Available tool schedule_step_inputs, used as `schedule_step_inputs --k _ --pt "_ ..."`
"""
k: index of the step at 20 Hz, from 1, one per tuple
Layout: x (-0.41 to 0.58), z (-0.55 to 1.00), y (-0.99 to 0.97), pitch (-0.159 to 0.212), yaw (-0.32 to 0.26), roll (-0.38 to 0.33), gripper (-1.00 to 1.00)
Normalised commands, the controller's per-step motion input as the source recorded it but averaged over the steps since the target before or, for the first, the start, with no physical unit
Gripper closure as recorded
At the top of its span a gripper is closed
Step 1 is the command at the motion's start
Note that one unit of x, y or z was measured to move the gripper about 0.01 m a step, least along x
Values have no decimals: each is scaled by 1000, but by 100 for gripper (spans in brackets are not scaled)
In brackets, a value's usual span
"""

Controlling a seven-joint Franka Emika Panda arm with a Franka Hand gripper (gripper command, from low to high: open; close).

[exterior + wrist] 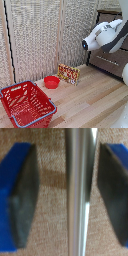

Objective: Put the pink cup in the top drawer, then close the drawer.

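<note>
In the wrist view my gripper (pixel 64 193) is open and straddles a silver bar handle (pixel 77 193) on the brown front (pixel 50 158) of the storage unit. One blue finger with a dark pad (pixel 22 198) stands on each side of the bar, and both are apart from it. In the exterior view the white arm (pixel 105 36) reaches across the upper part of the dark brown storage unit (pixel 112 62) at that view's right. The arm hides the fingers there, so I cannot tell which section the handle belongs to. The pink recepticle is out of view.
A low red bowl (pixel 51 81) sits on the wooden floor. Beside it stands a colourful box (pixel 69 74), and a big red basket (pixel 27 104) stands at the exterior view's lower left. Beige slatted screens (pixel 40 35) form the back wall.
</note>
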Motion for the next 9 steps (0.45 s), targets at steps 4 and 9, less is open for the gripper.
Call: schedule_step_inputs --k 4,9 --pt "11 265 286 -18 -100 49 -100" --pt "0 197 174 48 -112 316 -100"
